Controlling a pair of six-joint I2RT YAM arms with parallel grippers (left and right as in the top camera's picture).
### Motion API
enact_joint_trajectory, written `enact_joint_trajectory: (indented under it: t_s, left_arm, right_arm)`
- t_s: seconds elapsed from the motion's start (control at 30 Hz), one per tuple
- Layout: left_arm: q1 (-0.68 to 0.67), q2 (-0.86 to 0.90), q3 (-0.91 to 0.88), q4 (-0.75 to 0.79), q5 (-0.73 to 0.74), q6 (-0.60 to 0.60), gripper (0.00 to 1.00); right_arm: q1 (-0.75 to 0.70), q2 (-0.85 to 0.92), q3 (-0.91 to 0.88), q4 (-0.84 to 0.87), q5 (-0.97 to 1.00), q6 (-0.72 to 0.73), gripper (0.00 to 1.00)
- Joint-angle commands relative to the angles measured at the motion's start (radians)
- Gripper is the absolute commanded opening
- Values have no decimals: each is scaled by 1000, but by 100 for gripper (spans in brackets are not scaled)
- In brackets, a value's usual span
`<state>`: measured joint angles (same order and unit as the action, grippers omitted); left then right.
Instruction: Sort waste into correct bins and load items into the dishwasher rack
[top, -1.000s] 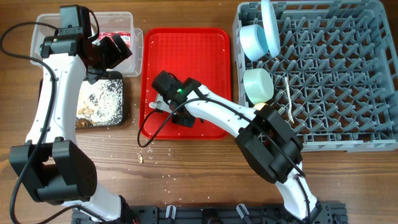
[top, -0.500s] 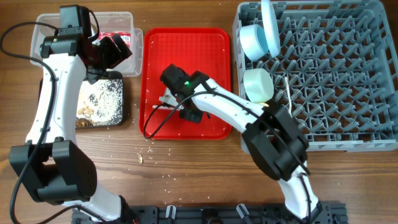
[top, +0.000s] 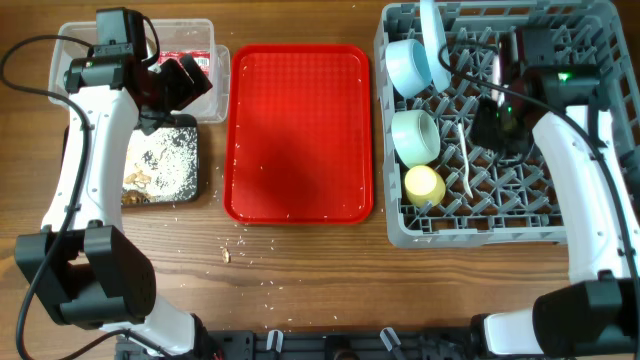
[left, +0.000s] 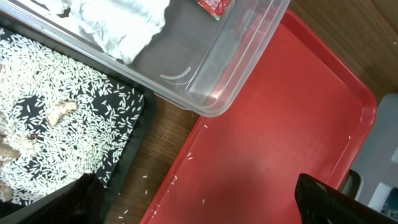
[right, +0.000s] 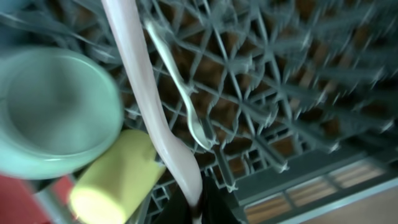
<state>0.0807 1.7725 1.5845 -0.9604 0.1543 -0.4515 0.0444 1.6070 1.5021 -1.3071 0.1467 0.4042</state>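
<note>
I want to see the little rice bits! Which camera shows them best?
Left wrist view: the rice in the black tray shows as single grains, close up. Overhead, it is only a white speckle, partly hidden by the left arm. The right wrist view shows none.

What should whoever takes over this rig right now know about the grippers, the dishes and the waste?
Left gripper: open, empty, hovering by the clear tub.
Right gripper: shut on the spoon, over the rack.
Done: plate, a bowl, a second bowl, cup and fork are in the rack. The napkin and wrapper are in the tub. Rice is in the black tray.
Left: set the spoon in the rack, then clear the stray grains on the table.
</note>
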Motion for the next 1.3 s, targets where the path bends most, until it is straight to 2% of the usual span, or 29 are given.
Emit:
enact_joint_trajectory:
  t_s: [0.0,0.07,0.17,0.2,0.33,0.4,0.47,0.5,0.53,0.73,0.8,0.9,0.97,1.07,1.17,1.27]
  left_arm:
    - [1,-11,10,3,-10,2,100]
    - [1,-11,10,3,-10,2,100]
    - [1,-11,10,3,-10,2,100]
    - [1,-11,10,3,-10,2,100]
    - [1,-11,10,3,-10,2,100]
    - [1,-11,10,3,-10,2,100]
    - [1,-11,10,3,-10,2,100]
    - [1,-11,10,3,-10,2,100]
    - [1,-11,10,2,-10,2,100]
    - [1,-11,10,3,-10,2,100]
    - [1,-11,10,3,-10,2,100]
    - [1,-11,10,3,-10,2,100]
    - [1,-11,10,3,-10,2,100]
    - [1,-11,10,3,-10,2,100]
    - [1,-11,10,3,-10,2,100]
    - [1,-11,10,3,-10,2,100]
  right_arm:
    - [11,14,-140,45,-37,97,4]
    - [10,14,-205,94,-43,93,6]
    - [10,14,-217,103,-43,46,48]
    - [10,14,-211,106,-43,9,58]
    - [11,-18,-128,106,-69,-52,60]
    - [32,-83,-95,109,-149,-154,60]
    - [71,-154,-82,117,-169,-168,60]
    - [93,-196,-79,128,-193,-151,72]
    - [107,-227,-79,146,-208,-106,100]
    - [113,-295,-79,140,-169,-117,100]
    - [113,-295,-79,196,-142,-179,100]
    - [113,-295,-79,380,-187,-341,100]
    - [111,-295,-80,492,-201,-386,100]
    - [93,-323,-126,666,-201,-530,100]
    - [10,-430,-283,854,-256,-535,100]
    - [-52,-589,-534,1053,-318,-534,100]
